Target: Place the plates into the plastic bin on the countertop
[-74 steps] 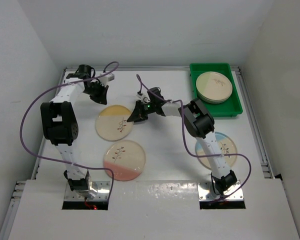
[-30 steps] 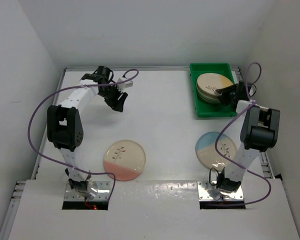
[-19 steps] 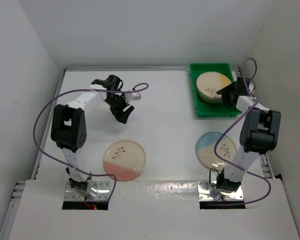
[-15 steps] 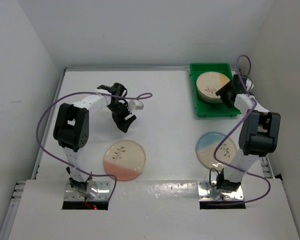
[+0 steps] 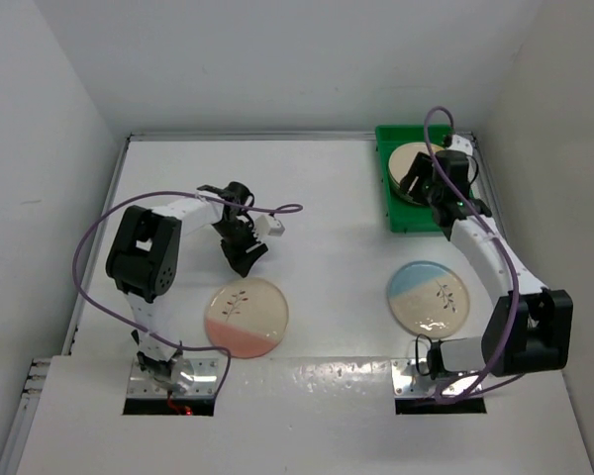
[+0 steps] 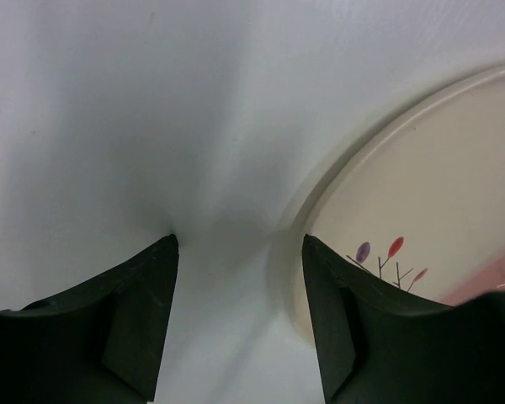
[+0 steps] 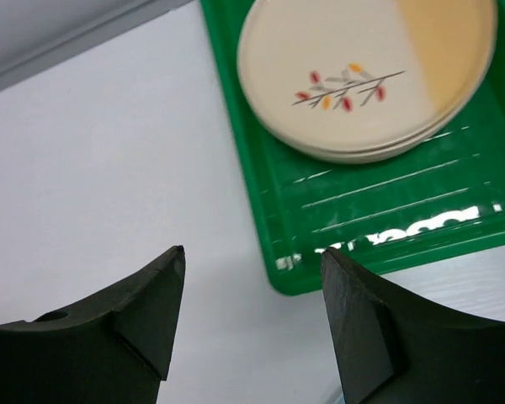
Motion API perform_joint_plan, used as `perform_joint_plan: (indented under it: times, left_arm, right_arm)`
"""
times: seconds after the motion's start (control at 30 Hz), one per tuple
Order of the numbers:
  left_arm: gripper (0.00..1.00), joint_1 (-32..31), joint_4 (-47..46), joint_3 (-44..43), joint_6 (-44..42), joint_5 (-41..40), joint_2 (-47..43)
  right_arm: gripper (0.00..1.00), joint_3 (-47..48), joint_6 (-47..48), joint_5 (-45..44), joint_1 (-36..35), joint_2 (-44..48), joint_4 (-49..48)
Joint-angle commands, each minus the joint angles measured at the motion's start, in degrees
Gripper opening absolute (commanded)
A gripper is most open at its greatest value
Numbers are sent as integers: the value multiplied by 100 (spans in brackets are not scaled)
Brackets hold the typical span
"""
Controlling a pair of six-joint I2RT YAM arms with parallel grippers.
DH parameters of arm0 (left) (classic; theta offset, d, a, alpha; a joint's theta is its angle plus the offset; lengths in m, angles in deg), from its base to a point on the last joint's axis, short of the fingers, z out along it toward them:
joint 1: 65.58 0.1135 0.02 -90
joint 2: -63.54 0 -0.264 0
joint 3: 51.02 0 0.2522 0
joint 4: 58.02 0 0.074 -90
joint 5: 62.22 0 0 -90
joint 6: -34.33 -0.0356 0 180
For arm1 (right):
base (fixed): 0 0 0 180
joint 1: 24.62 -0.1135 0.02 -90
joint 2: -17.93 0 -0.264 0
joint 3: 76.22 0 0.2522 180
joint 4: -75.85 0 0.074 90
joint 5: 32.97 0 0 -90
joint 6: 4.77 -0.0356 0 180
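Both open and empty, the left end effector [image 5: 244, 259] hovers at the pink plate's [image 5: 240, 316] far rim, and the right end effector [image 5: 417, 185] hovers above the plastic bin's [image 5: 401, 220] left wall beside the stacked plates [image 5: 404, 163].

There is one green bin [image 7: 387, 210]. Two plates lie on the table [image 5: 327, 198] outside it: a pink-segment plate [image 5: 246, 317] far to the bin's left and a blue-segment plate [image 5: 428, 297] just in front of the bin. Inside the bin sits one stack of plates [image 7: 353, 76], whose number cannot be told. There are two pincers, the left pincer [image 6: 240, 244] and the right pincer [image 7: 252, 252], and two purple cables [image 5: 79, 267].
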Motion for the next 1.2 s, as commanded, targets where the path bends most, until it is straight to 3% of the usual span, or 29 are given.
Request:
perform_joint_plan:
  times: [0.0, 0.2, 0.33, 0.5, 0.6, 0.63, 0.67, 0.7, 0.73, 0.83, 0.9, 1.03, 1.17]
  left_arm:
    - [64, -90, 33, 341, -164, 315, -132]
    - [57, -90, 455, 69, -278, 587, -317]
    - [57, -213, 210, 454, -24, -175, -388]
    - [54, -660, 7, 1026, 415, -510, 42]
    - [37, -829, -151, 1211, 715, -749, 262]
    - [31, -829, -256, 1211, 854, -749, 263]
    - [13, -829, -326, 1142, 916, -749, 263]
    - [2, -759, -379, 1011, 1030, -827, 263]
    - [0, -697, -380, 905, 1031, -828, 263]
    - [0, -338, -302, 466, 953, -390, 27]
    - [0, -188, -109, 63, 751, 216, -421]
    - [0, -82, 217, -563, 417, 517, -993]
    - [0, -29, 297, -634, 363, 579, -1099]
  right_arm:
    - [65, -232, 130, 134, -251, 142, -63]
    - [65, -469, 77, 143, -532, 283, -19]
    - [65, -584, 156, 12, -690, 414, -18]
    - [65, -646, 208, 3, -752, 493, -10]
    - [65, -681, 410, 72, -892, 441, -27]
    - [65, -707, 628, 282, -954, 389, -80]
    - [67, -725, 726, 440, -1041, 345, -132]
    - [71, -716, 893, 1199, -1112, 205, -159]
    - [73, -699, 1025, 1511, -1191, 21, -168]
    - [74, -340, 1544, 2741, -1498, -839, 531]
    - [74, -180, 1798, 2911, -1849, -1184, 675]
    - [74, -48, 1809, 4296, -2421, -1930, 220]
    - [74, 101, 1318, 4959, -2860, -2730, -422]
